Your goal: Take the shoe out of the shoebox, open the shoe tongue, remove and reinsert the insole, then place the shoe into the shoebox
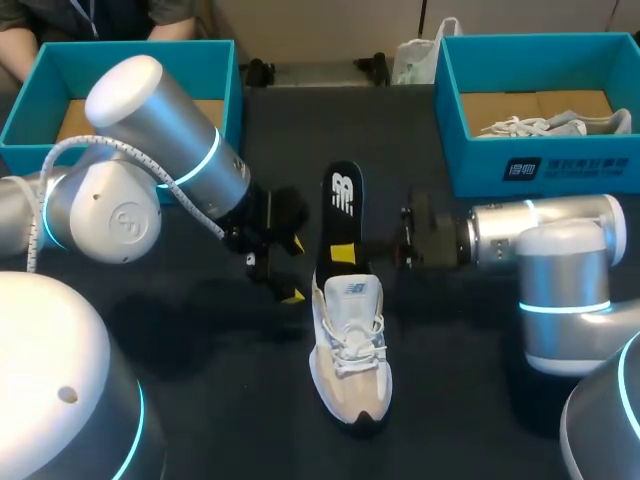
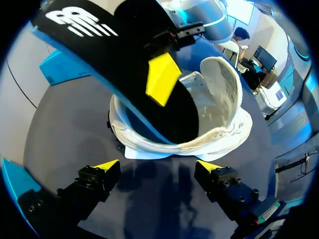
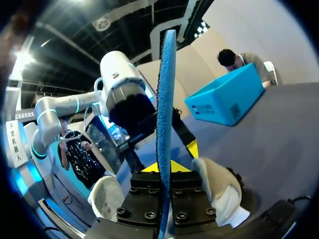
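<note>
**Position of work:** The shoe (image 1: 350, 350) lies near the middle of the worktop (image 1: 470, 340), outside both boxes. Its long axis runs from near edge to far edge, with the toe toward the near edge. The insole (image 1: 342, 205) stands partly out of the shoe's opening. Its lower end is inside at the heel and its upper end leans toward the far edge.

**Tools:** The right gripper (image 1: 345, 253) comes in from the right edge and is clamped on the insole partway up, which runs edge-on between its fingers. The left gripper (image 1: 293, 270) sits just beside the heel on the left side. Its fingers are spread wide and hold nothing, and the shoe's opening is directly ahead of them.

**Assessment:** I cannot tell whether the insole is being drawn out or fed in. Either way, the move depends on the insole travelling along the shoe's long axis. The right arm controls that travel, while the left arm is well placed to steady the heel. Nothing holds the shoe, so it may lift or slide.

**Boxes:** The left shoebox (image 1: 195, 60) is at the far left corner. The right shoebox (image 1: 480, 165) is at the far right corner and holds a second shoe (image 1: 550, 125).
</note>
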{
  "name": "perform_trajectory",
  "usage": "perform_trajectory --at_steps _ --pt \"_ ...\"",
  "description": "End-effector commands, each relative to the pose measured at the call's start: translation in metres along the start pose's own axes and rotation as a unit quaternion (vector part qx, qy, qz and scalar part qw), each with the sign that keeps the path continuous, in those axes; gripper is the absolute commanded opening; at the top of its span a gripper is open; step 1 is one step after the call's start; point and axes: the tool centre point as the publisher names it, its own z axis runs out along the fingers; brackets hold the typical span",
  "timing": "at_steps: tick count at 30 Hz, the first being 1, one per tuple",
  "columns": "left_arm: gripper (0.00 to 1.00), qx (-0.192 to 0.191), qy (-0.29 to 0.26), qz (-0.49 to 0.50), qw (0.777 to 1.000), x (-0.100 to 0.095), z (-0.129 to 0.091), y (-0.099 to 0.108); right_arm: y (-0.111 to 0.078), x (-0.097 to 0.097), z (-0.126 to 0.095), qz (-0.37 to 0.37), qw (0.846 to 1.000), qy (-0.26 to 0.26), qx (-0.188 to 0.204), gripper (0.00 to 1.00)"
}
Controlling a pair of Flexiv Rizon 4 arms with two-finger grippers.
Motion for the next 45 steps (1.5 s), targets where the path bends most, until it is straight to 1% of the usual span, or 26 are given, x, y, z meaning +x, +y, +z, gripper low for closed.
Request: perform_trajectory --at_steps 1,9,12,15,17,20,24,26,29,32,35,37,38,39,42,45 --pt "1.00 -0.001 -0.001 0.000 1.000 0.000 0.001 0.000 -0.014 0.000 0.002 0.013 1.000 0.001 0.008 0.00" --pt "1.00 -0.001 -0.001 0.000 1.000 0.000 0.001 0.000 -0.042 -0.003 0.003 0.061 0.998 0.003 0.013 0.00" --pt "1.00 -0.001 -0.001 0.000 1.000 0.000 0.001 0.000 -0.049 -0.001 0.003 0.074 0.997 0.003 0.016 0.00" --pt "1.00 -0.001 -0.001 0.000 1.000 0.000 0.001 0.000 -0.049 0.001 0.003 0.076 0.997 0.000 0.017 0.00" --pt "1.00 -0.001 -0.001 0.000 1.000 0.000 0.001 0.000 -0.042 0.006 0.002 0.064 0.998 -0.003 0.013 0.40" --pt "1.00 -0.001 -0.001 0.000 1.000 0.000 0.001 0.000 -0.034 0.010 0.001 0.046 0.999 -0.006 0.012 0.46" --pt "1.00 -0.001 -0.001 0.000 1.000 0.000 0.001 0.000 -0.023 0.017 0.002 0.026 1.000 -0.009 0.013 0.45" --pt "1.00 -0.001 -0.001 0.000 1.000 0.000 0.001 0.000 -0.018 0.019 0.003 0.017 1.000 -0.009 0.015 0.42" --pt "1.00 -0.001 -0.001 0.000 1.000 0.000 0.001 0.000 -0.012 0.019 0.004 0.010 1.000 -0.010 0.017 0.40" --pt "1.00 -0.001 -0.001 0.000 1.000 0.000 0.001 0.000 -0.008 0.017 0.004 0.009 1.000 -0.011 0.015 0.36" --pt "1.00 -0.001 -0.001 0.000 1.000 0.000 0.001 0.000 -0.003 0.011 0.002 0.013 1.000 -0.009 0.007 0.22" --pt "1.00 -0.001 -0.001 0.000 1.000 0.000 0.001 0.000 0.000 0.006 0.003 0.017 1.000 -0.009 0.003 0.17" --pt "1.00 -0.001 -0.001 0.000 1.000 0.000 0.001 0.000 0.001 0.004 0.003 0.021 1.000 -0.008 0.001 0.12" --pt "1.00 -0.001 -0.001 0.000 1.000 0.000 0.001 0.000 0.002 0.001 0.003 0.026 1.000 -0.009 -0.001 0.00" --pt "1.00 -0.001 -0.001 0.000 1.000 0.000 0.001 0.000 0.000 -0.005 0.004 0.045 0.999 -0.010 0.000 0.00" --pt "1.00 -0.001 -0.001 0.000 1.000 0.000 0.001 0.000 -0.006 -0.008 0.005 0.064 0.998 -0.011 0.006 0.00"
